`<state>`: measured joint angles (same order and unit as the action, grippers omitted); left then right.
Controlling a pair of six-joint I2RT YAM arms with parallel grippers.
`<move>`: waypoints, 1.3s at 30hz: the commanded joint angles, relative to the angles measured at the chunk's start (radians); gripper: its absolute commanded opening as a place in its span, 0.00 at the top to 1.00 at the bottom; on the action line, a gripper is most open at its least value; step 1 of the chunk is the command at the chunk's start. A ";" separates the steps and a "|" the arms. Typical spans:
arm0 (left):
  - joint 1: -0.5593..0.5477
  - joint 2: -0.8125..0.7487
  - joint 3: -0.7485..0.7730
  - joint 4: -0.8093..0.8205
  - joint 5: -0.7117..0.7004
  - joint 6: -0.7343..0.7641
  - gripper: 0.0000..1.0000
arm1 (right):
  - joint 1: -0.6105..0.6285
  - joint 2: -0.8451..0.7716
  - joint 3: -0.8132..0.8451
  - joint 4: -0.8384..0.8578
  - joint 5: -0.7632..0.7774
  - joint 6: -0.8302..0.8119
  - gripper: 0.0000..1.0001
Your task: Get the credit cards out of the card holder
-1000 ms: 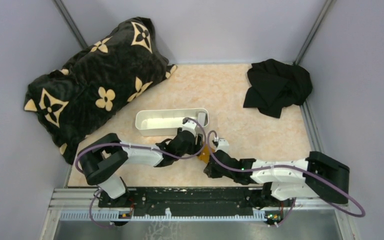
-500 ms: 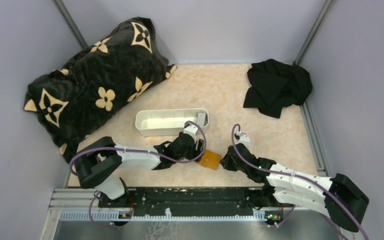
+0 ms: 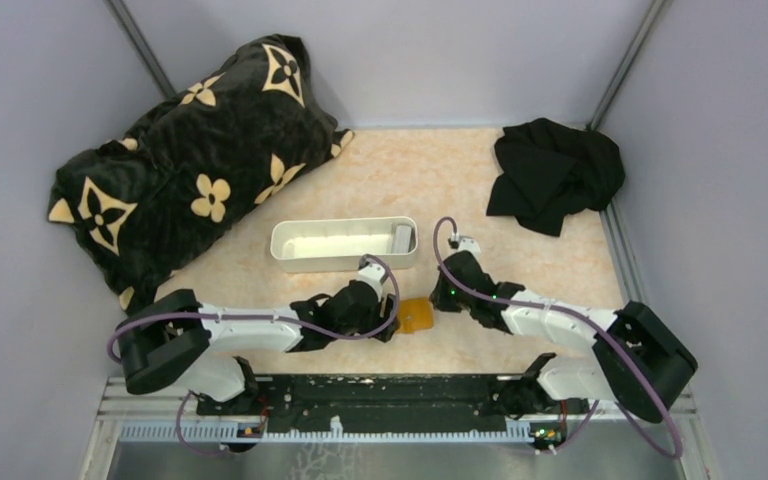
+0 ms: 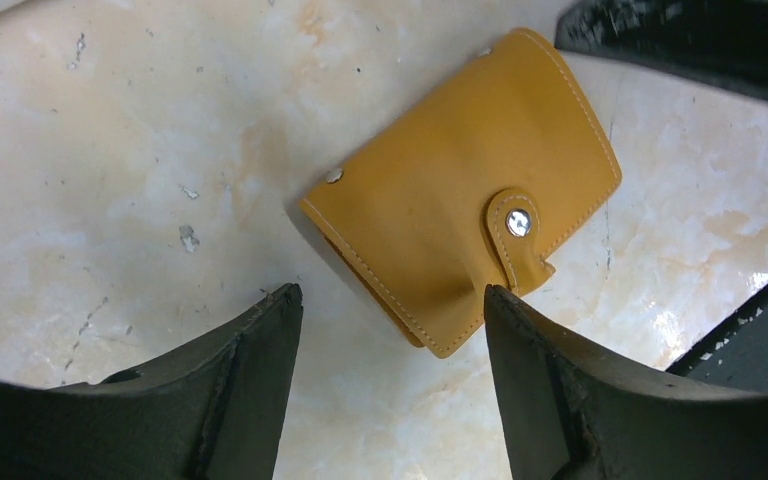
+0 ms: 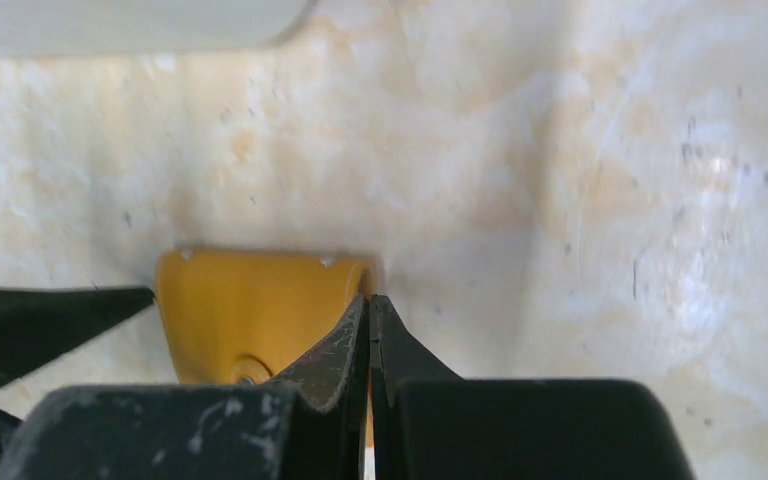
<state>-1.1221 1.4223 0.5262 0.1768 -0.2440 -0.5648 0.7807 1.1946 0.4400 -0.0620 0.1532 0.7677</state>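
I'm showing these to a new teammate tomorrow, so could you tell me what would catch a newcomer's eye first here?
The bright orange-tan card holder lies snapped shut on the pale marbled table, just ahead of the open left gripper, with the shut right gripper close on its other side. Beyond it stands a long white tray, and a big black cushion with tan flowers fills the far left corner.

Right jaws pressed together, tips in front of orange card holder on table
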 commanded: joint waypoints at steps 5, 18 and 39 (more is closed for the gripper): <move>-0.026 -0.058 -0.049 -0.075 0.036 -0.058 0.25 | -0.060 0.146 0.169 0.103 -0.088 -0.112 1.00; 0.045 -0.138 0.039 -0.235 -0.144 0.001 0.30 | 0.221 0.097 0.395 -0.242 0.223 -0.138 0.74; 0.156 -0.076 0.015 -0.121 0.015 -0.033 0.37 | 0.460 0.300 0.469 -0.448 0.443 0.178 0.57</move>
<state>-0.9684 1.3457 0.5400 0.0219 -0.2558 -0.5873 1.2289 1.4605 0.8577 -0.4728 0.5270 0.9054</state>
